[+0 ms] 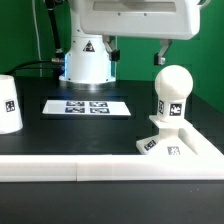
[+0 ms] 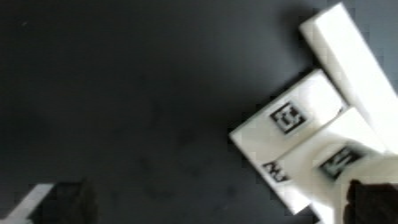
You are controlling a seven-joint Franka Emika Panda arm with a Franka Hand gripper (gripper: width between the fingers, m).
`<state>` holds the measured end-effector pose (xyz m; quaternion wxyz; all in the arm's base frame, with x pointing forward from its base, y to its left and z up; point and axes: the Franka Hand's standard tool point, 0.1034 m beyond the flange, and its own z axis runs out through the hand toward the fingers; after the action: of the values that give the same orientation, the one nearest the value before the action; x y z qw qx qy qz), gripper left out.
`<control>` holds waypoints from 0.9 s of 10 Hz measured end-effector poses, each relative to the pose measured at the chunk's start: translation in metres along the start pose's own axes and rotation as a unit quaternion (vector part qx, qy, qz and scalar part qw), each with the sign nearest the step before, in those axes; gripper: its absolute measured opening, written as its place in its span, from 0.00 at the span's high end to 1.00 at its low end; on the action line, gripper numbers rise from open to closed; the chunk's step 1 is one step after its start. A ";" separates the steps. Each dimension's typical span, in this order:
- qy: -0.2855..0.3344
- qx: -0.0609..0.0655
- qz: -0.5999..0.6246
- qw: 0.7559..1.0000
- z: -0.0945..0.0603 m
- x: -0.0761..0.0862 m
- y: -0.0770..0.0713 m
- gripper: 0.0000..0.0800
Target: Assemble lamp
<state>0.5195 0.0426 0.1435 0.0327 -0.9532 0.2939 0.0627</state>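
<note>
The white ball-shaped bulb point(image 1: 173, 92) stands upright on the flat square base point(image 1: 178, 147) at the exterior view's right, by the front wall. The tapered shade point(image 1: 8, 103) stands apart at the exterior view's left edge. My gripper point(image 1: 137, 52) hangs open and empty above the table, behind the bulb and towards the exterior view's left of it, touching nothing. In the wrist view the base point(image 2: 288, 115) shows its tags beside one dark fingertip point(image 2: 374, 198). The gripper point(image 2: 217, 205) has its jaws wide apart over bare black table. The shade is out of the wrist view.
The marker board point(image 1: 88, 107) lies flat on the black table in the middle. The white robot pedestal point(image 1: 88, 60) stands behind it. A low white wall point(image 1: 90, 166) runs along the front edge and shows in the wrist view point(image 2: 356, 45) past the base.
</note>
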 end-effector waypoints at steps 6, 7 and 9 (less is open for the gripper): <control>0.032 -0.012 -0.163 0.986 0.002 0.031 0.061 0.13; 0.046 -0.014 -0.192 0.980 0.005 0.039 0.080 0.13; 0.056 -0.016 -0.200 0.978 0.010 0.051 0.120 0.13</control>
<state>0.4931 -0.0838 0.1238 0.0130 -0.9951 0.0977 0.0062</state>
